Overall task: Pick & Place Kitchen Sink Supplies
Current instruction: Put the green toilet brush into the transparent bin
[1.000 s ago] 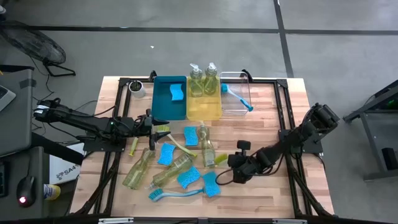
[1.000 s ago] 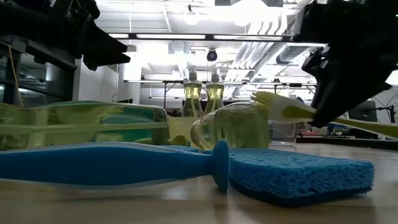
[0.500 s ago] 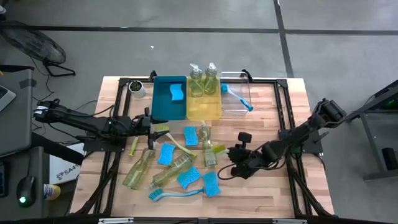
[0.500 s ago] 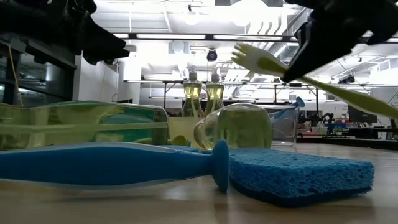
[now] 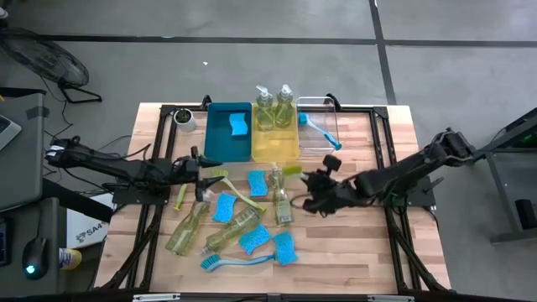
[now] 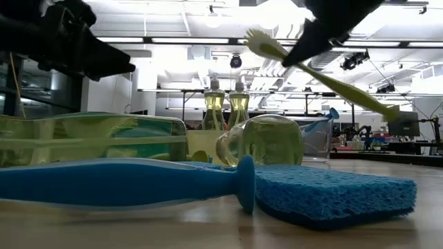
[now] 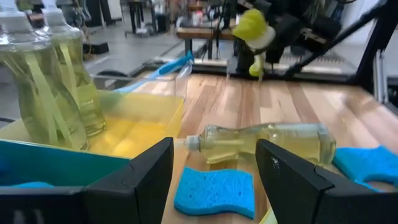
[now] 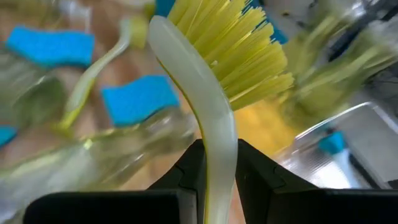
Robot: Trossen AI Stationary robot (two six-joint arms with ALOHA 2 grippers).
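The right gripper (image 5: 317, 186), at frame centre, grips a yellow-green dish brush (image 6: 311, 71); the left gripper (image 5: 204, 170), centre-left, is open.

My wooden table (image 5: 369, 252): bins (image 5: 227, 132) and a white cup (image 5: 184, 118) toward 12 o'clock; centre, toppled soap bottles (image 5: 185, 227), blue sponges (image 5: 286, 248), brushes (image 5: 236, 260) lying directly on it.

Both arms reach over the table.
Right gripper (image 5: 312, 186) pinched shut, raised; left gripper (image 5: 200, 166) seemingly parted, also raised.
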